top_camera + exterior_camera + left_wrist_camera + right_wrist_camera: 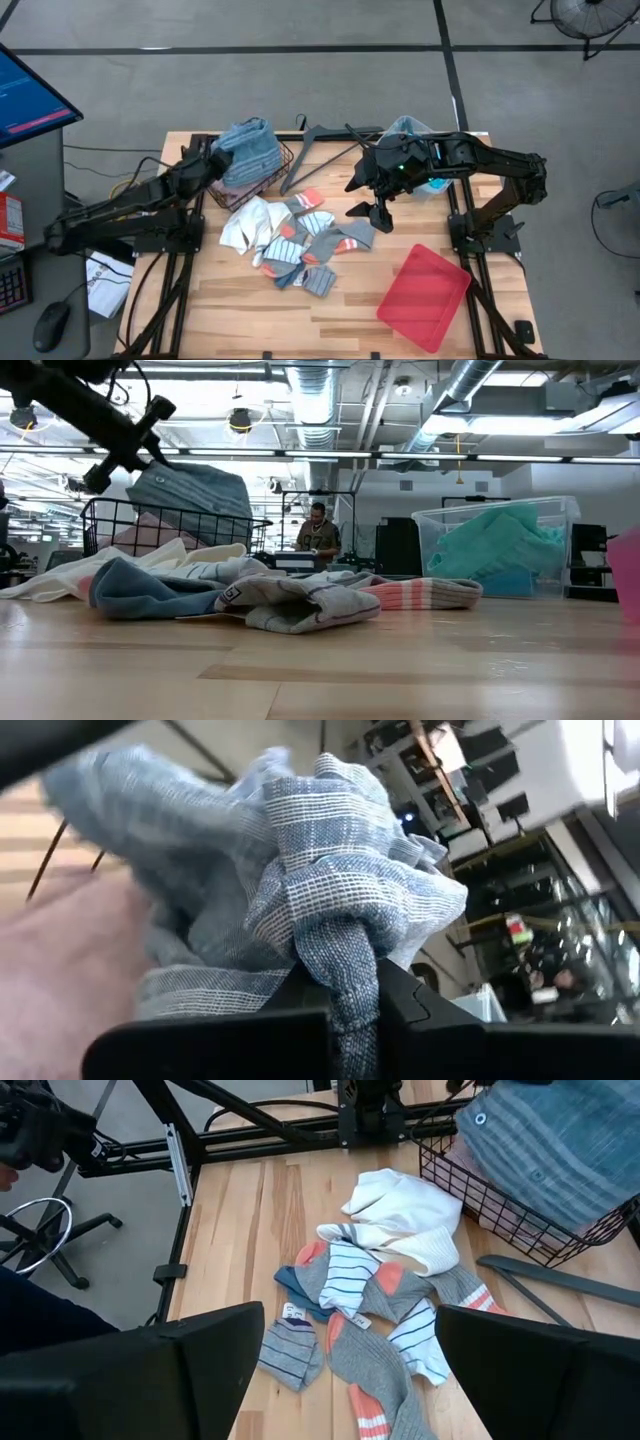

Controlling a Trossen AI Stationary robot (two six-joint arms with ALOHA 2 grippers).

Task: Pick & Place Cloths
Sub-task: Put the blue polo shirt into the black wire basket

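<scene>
While the left tool (222,158) pinches a blue-grey striped garment (250,150) over the wire basket (283,168) at the back of the table (250,320), the right tool (372,200) hangs with its fingers spread above the table's middle. Just below it, socks and a white cloth (245,225) lie heaped in a pile (295,245), near the red tray (425,297).

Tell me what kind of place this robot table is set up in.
Probably a robotics lab or open industrial workspace. The low view shows exposed ceiling ducts and a person at a desk behind the wooden table; the high view shows a monitor and a floor fan on bare concrete.
</scene>
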